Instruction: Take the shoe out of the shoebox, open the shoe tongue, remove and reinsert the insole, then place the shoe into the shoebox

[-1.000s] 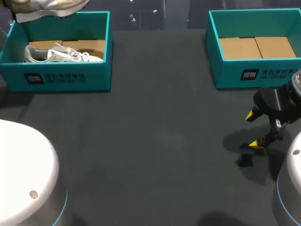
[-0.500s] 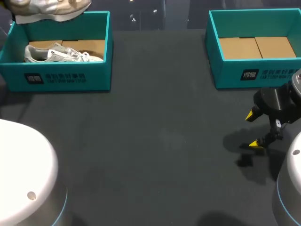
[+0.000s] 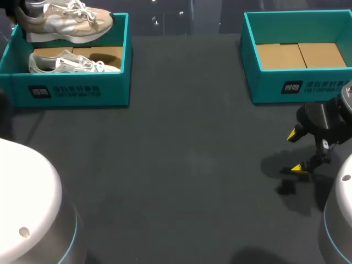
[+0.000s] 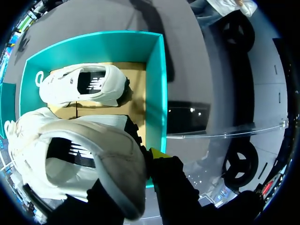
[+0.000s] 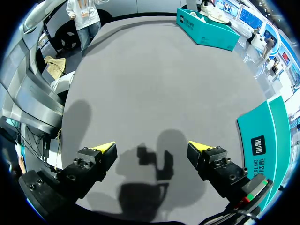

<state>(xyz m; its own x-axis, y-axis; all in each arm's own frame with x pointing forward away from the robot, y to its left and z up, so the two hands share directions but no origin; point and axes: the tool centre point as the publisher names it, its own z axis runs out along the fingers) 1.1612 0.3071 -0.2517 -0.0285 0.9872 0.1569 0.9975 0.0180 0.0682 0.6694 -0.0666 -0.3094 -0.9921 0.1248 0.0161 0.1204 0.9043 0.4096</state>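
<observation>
At about ten o'clock on the table [image 3: 181, 165], the left shoebox [image 3: 71, 91] is holding a second shoe [image 3: 71, 63] that is resting on its cardboard floor. A pale lifted shoe [image 3: 66, 22] is hanging just above the box's far wall, its toe pointing toward three o'clock. The left claw [image 4: 149, 157] is grasping this lifted shoe at the heel, with one yellow tip showing outside the heel. At two o'clock the right shoebox [image 3: 297, 88] is showing its cardboard bottom. At four o'clock the right claw [image 3: 297, 151] is hovering low over the table, released, its fingers spread wide, near the right shoebox's front wall.
</observation>
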